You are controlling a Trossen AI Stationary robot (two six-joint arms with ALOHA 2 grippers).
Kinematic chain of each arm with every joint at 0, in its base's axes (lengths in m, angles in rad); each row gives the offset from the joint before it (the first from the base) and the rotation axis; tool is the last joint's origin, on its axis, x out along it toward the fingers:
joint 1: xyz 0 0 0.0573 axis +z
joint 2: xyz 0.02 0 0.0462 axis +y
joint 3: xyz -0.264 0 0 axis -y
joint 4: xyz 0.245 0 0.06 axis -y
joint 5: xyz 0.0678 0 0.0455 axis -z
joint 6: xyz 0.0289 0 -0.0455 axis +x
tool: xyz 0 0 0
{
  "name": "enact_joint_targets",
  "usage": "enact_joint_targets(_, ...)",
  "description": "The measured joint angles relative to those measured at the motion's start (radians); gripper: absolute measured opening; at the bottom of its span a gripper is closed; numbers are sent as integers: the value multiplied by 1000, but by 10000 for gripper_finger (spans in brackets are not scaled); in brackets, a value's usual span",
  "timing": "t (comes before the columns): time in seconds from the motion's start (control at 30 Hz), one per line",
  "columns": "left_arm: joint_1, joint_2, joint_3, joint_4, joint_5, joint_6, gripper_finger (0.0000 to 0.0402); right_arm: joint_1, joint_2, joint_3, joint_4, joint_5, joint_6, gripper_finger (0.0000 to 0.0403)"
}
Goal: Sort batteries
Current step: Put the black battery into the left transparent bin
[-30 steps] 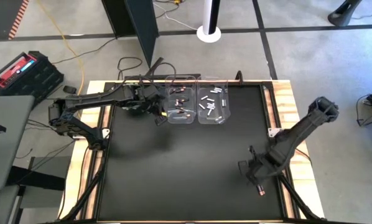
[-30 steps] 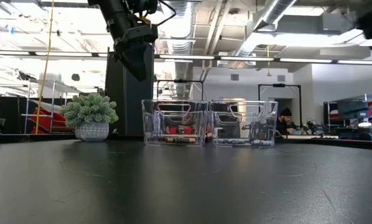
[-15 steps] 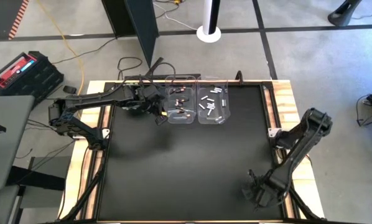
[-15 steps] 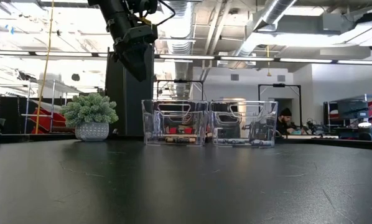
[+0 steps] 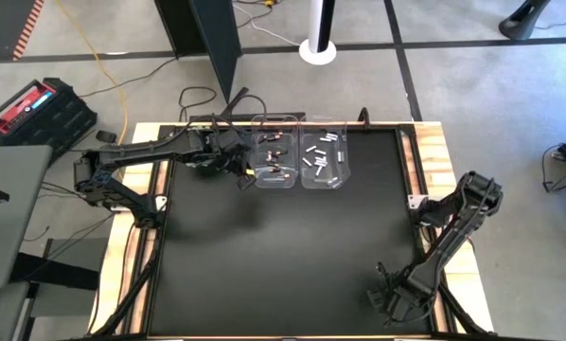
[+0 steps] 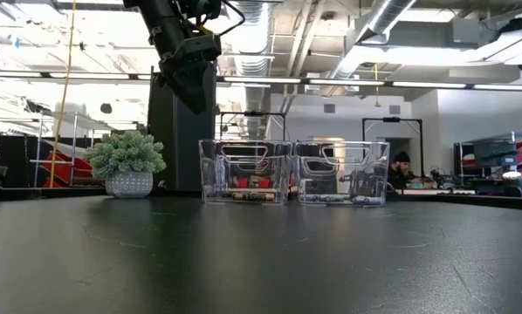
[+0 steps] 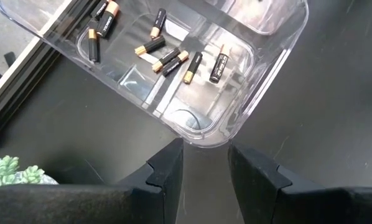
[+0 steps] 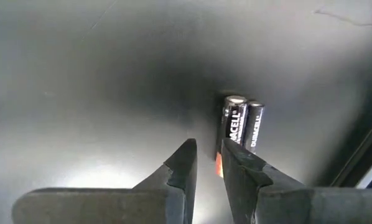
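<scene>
high view: two clear bins sit side by side at the upper centre of the black table (image 5: 283,256). the left bin (image 5: 273,163) holds dark batteries with copper ends (image 7: 167,60); the right bin (image 5: 324,159) holds pale silver batteries (image 5: 318,158). in the low view both bins stand upright in the middle of the frame, touching or nearly so, with a small potted plant (image 6: 127,163) to their left.

left gripper (image 5: 246,174) is at the left bin's outer edge, upper centre of the high view. in the left wrist view its fingers (image 7: 168,175) stand apart with a clear gap, nothing between them, the bin's rounded corner just beyond the tips. in the low view it hangs above the bins, upper left of the frame.

right gripper (image 5: 389,305) is at the lower right of the high view, low over the table near its front edge. in the right wrist view its jaws are narrowly spread, a thin gap, nothing pinched. just beyond the tips, right of centre in that frame, two dark batteries (image 8: 242,124) lie side by side on the mat, touching each other. a small orange-red patch (image 8: 218,164) shows against the inner side of one finger; cannot tell what it is.
</scene>
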Motion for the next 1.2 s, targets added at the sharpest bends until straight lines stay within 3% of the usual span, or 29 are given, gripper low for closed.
enact_joint_targets(0.57,0,0,0,10,0,0,120,5,2,0,-41,0,-11,93)
enact_joint_targets(1.2,0,0,0,12,0,0,120,3,3,-40,54,-2,-10,93)
